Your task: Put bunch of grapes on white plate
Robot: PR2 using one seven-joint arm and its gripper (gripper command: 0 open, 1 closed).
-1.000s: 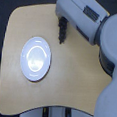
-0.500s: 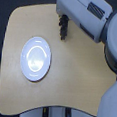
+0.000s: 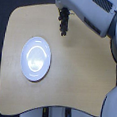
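The white plate (image 3: 36,58) lies on the light wooden table toward the exterior view's left, with nothing on it. My gripper (image 3: 63,14) reaches down from the top of the view, over the table's far part and to the right of the plate. A dark, narrow bunch of grapes (image 3: 63,26) hangs from the gripper, which is shut on it. The bunch looks lifted off the table surface. The fingers are dark and blurred, so they are hard to tell apart from the top of the bunch.
The wooden table (image 3: 78,81) has rounded corners, and its left edge runs fairly close to the plate. My grey-white arm (image 3: 92,14) fills the upper right. Dark floor surrounds the table.
The gripper and the hanging grapes have shifted upward in the view, toward the table's far edge. The plate has not moved.
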